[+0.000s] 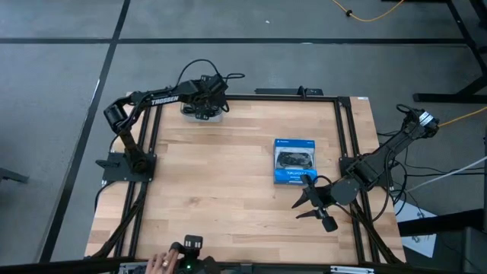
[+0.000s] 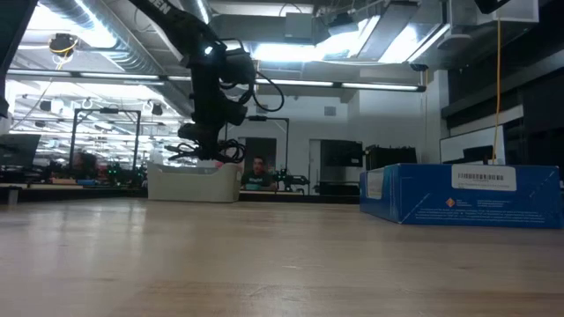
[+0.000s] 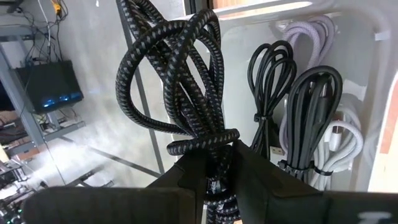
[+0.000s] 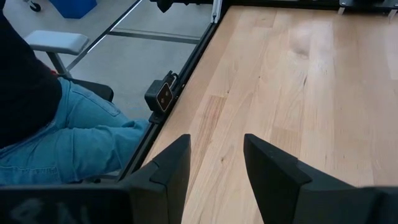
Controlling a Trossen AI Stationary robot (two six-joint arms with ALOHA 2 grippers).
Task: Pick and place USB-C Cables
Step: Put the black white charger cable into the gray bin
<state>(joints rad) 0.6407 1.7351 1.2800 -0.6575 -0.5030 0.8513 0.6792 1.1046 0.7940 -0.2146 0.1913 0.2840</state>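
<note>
The wooden table [image 1: 228, 175] carries the flat blue box [image 1: 295, 161] toward its right side and a small white tray [image 1: 202, 114] at its far edge, and a seated person in jeans [image 4: 68, 134] shows beside the table in the right wrist view. The left gripper [image 3: 214, 163] hangs over that tray with its fingers pinching a black braided USB-C cable bundle [image 3: 177, 81], lifted clear of the others. In the left wrist view, at least 2 more black bundles [image 3: 298, 118] and some pale silvery ones [image 3: 339, 140] lie packed in the tray below. The right gripper [image 4: 214, 165] waits raised near the table's right edge, just beside the blue box, its fingers spread and holding nothing. The step in hand looks like carrying the bundle away; a straight lift before any sideways travel would keep its loose loops from snagging the tray wall or neighbouring cables. Exactly how many cables remain cannot be told, since they overlap and the tray is cut off, and the low view shows only the tray's side.
</note>
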